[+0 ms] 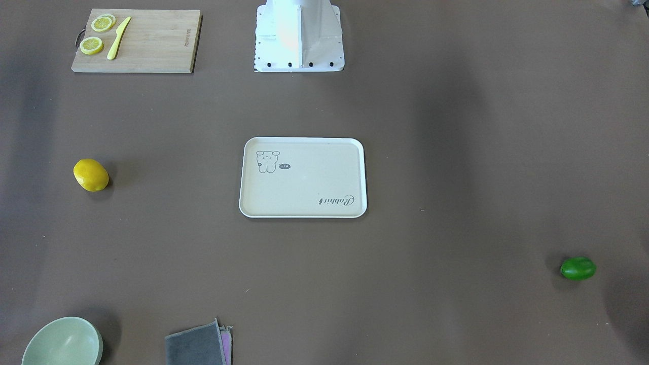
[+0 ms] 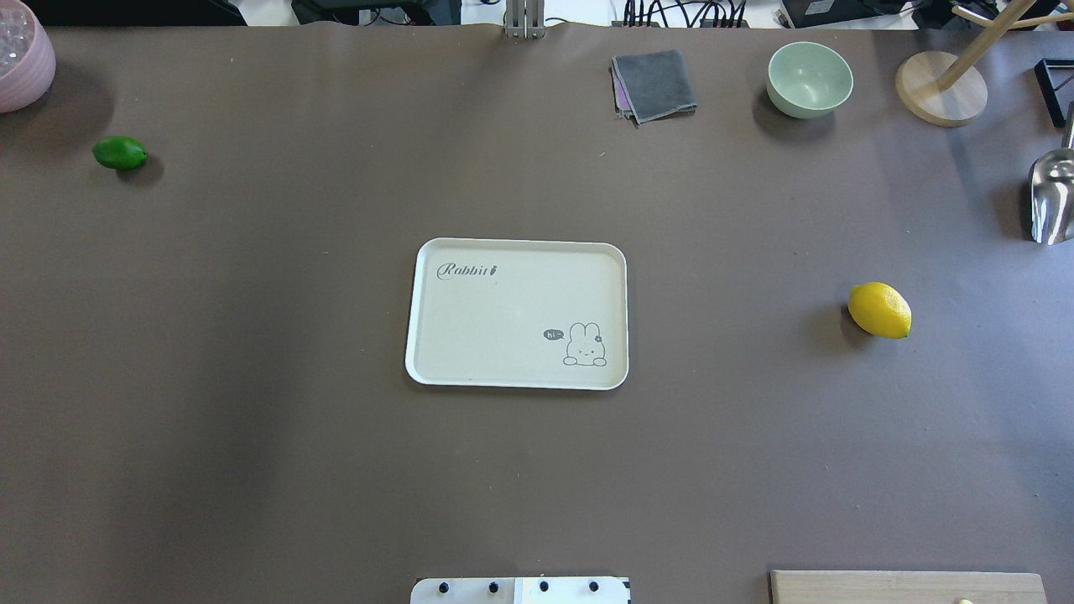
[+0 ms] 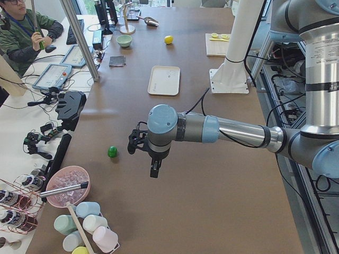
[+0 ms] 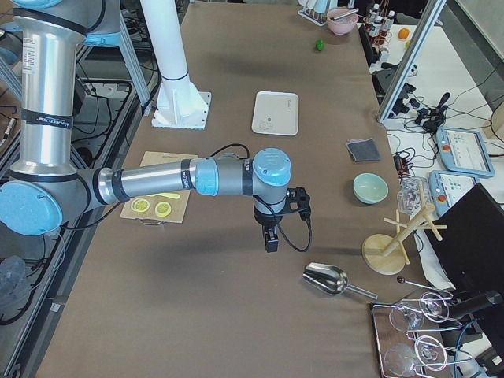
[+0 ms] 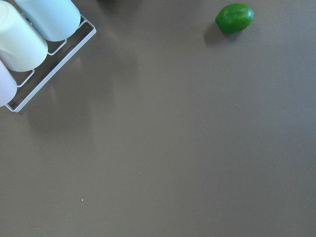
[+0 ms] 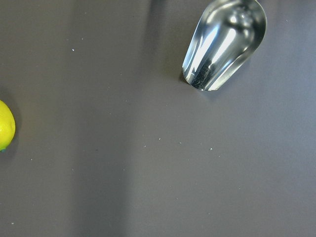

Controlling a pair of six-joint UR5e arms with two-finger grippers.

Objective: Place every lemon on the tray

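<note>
The cream tray (image 2: 503, 319) lies bare at the table's middle; it also shows in the front view (image 1: 304, 187). The yellow lemon (image 2: 879, 309) lies on the table to the tray's right and shows at the left edge of the right wrist view (image 6: 5, 126). The green lemon (image 2: 119, 153) lies far left, and at the top of the left wrist view (image 5: 234, 18). My left gripper (image 3: 153, 170) hangs above the table near the green lemon (image 3: 112, 152). My right gripper (image 4: 271, 242) hangs above the table's right end. I cannot tell whether either is open or shut.
A wooden cutting board (image 1: 152, 40) holds lemon slices and a yellow knife. A green bowl (image 2: 809, 78), a grey cloth (image 2: 654, 84), a wooden stand (image 2: 940, 88) and a metal scoop (image 2: 1053, 197) sit far right. A pink bowl (image 2: 21, 59) and a cup rack (image 5: 29, 34) are at the left.
</note>
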